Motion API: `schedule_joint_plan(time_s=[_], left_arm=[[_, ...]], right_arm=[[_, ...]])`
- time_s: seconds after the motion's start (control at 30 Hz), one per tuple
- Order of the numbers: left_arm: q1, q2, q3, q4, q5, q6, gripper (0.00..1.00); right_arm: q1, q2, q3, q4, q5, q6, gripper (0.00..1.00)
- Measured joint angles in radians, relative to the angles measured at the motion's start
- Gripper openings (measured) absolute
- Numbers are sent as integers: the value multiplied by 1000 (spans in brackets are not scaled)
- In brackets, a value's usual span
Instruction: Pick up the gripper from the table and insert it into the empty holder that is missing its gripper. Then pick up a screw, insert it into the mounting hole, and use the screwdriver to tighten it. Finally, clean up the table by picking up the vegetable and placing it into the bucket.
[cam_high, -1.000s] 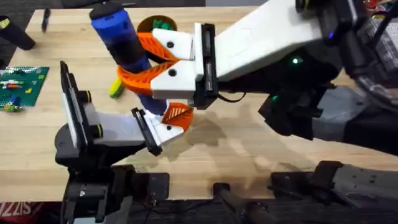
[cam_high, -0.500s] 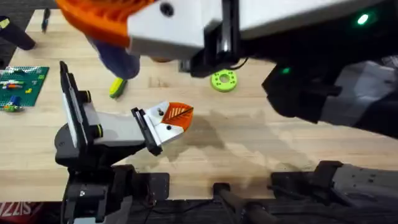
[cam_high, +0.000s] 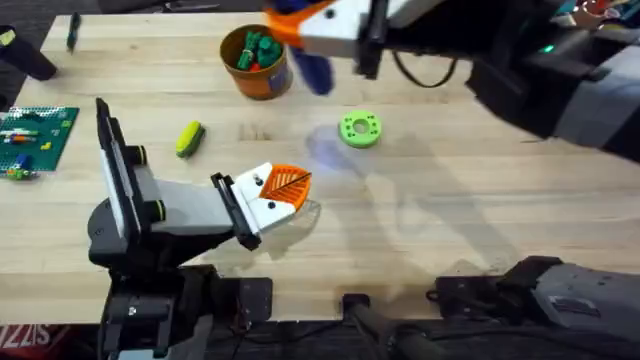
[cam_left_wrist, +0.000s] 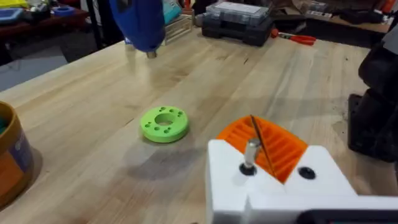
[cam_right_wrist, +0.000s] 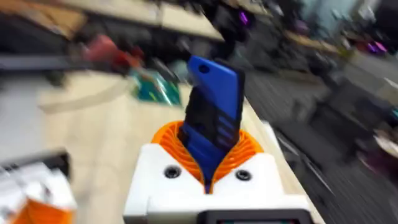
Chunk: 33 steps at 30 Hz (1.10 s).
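Above the table, right end effector (cam_right_wrist: 208, 168) clamping screwdriver (cam_right_wrist: 211, 118)

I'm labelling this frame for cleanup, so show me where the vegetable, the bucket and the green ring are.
vegetable (cam_high: 189, 138), overhead view, middle of its yellow-green body.
bucket (cam_high: 266, 82), overhead view, orange side wall below the rim.
green ring (cam_left_wrist: 164, 124), left wrist view, top face beside the centre hole.

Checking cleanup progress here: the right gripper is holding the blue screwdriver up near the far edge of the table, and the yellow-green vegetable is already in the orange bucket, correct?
Not quite. The right gripper does hold the screwdriver, but the overhead view shows the vegetable lying on the table, apart from the bucket.
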Motion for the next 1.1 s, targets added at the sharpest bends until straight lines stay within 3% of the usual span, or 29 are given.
schedule_joint_plan(time_s=[0.27, 0.5, 0.77, 1.1], left_arm=[[0, 0, 0, 0, 0, 0, 8], [0, 0, 0, 0, 0, 0, 8], [0, 0, 0, 0, 0, 0, 8], [0, 0, 0, 0, 0, 0, 8]], right_arm=[[-195, 0, 0, -290, 31, -419, 28], [-296, 3, 1, -401, 185, -680, 28], [-321, 114, 4, -404, 361, -948, 28], [-321, 326, 4, -378, 527, -1156, 28]])
